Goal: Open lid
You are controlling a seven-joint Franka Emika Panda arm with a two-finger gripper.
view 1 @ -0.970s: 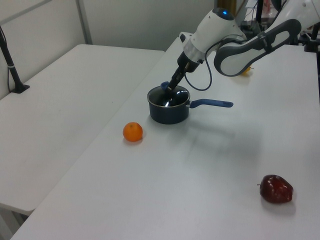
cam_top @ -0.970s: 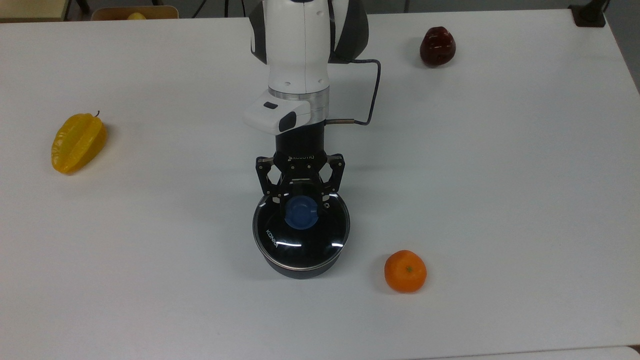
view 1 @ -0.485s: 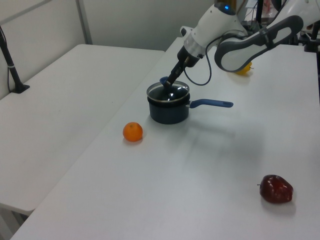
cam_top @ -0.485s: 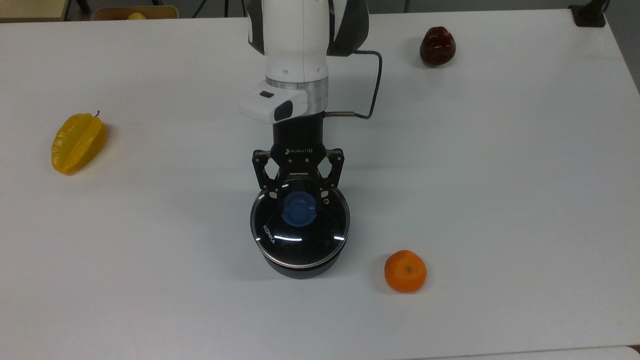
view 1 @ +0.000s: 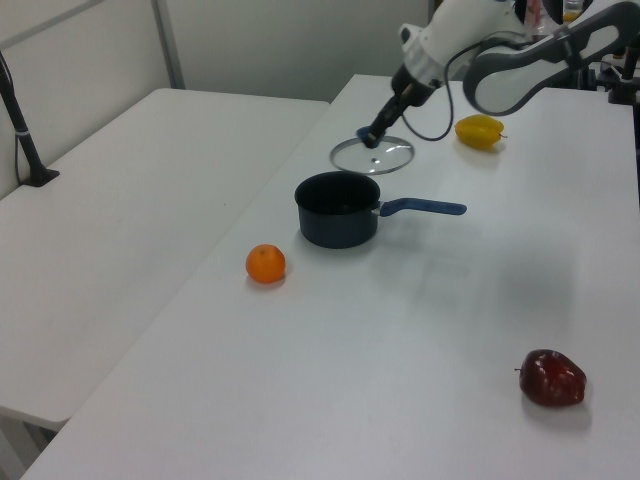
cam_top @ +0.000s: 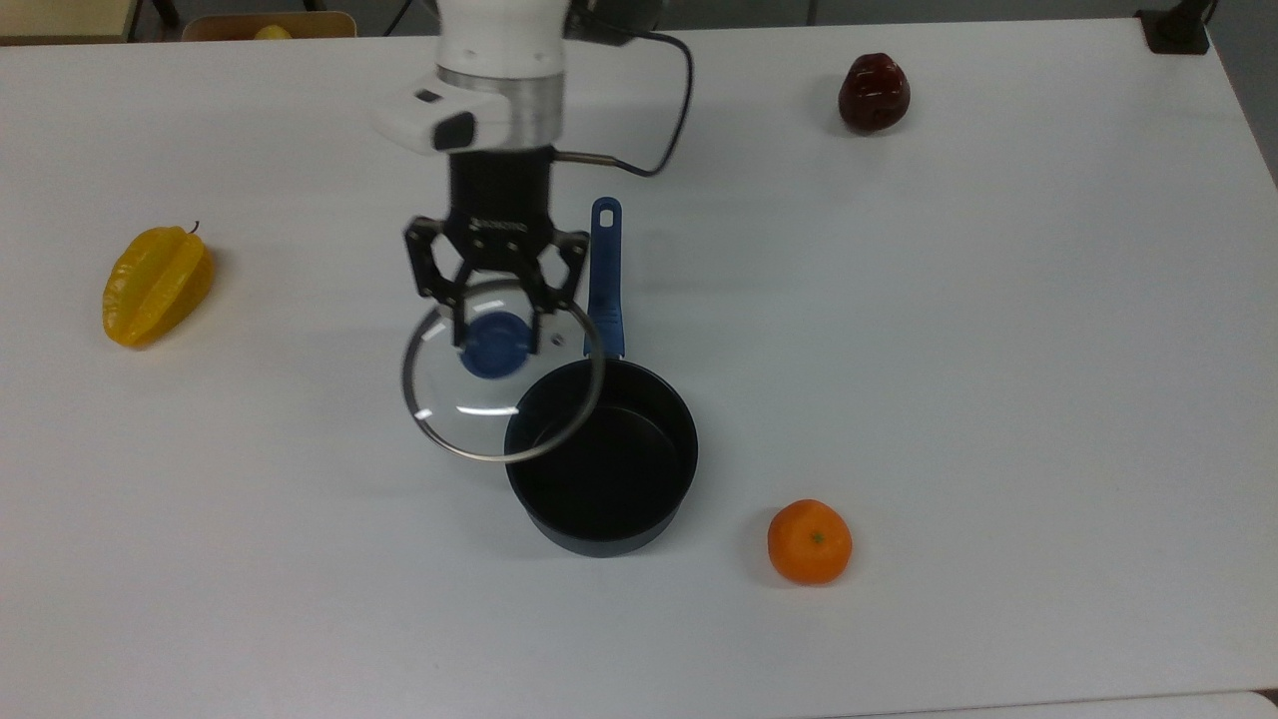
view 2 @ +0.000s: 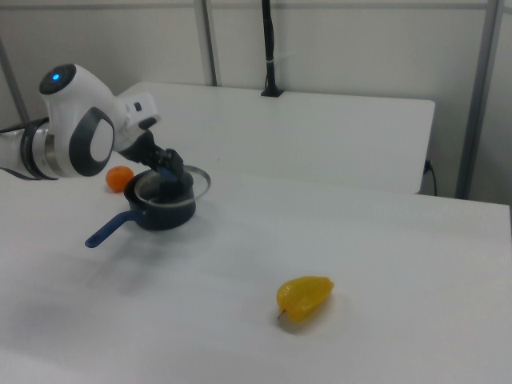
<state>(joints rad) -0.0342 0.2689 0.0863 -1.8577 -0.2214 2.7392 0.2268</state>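
The lid (cam_top: 451, 401), clear glass with a metal rim and a blue knob (cam_top: 496, 350), hangs in the air, off the black saucepan (cam_top: 601, 469). My gripper (cam_top: 496, 338) is shut on the knob from above. In the top view the lid sits up and left of the pan, and its lower right edge overlaps the pan's rim. The pan is uncovered and its inside looks bare. In the left view the lid (view 1: 372, 156) floats above and behind the saucepan (view 1: 338, 210) under the gripper (view 1: 372, 136). In the right view the gripper (view 2: 170, 170) holds the lid (view 2: 198, 178) over the saucepan (view 2: 164, 211).
The pan's blue handle (cam_top: 605, 275) points toward the arm's base, just right of the gripper in the top view. A yellow starfruit (cam_top: 157, 285) lies at the top view's left, an orange (cam_top: 810, 541) to the pan's lower right, a dark red fruit (cam_top: 874, 92) at the upper right.
The lid rose off the saucepan and moved up and to the top view's left with the gripper. The pan stayed in place, now uncovered, its handle showing.
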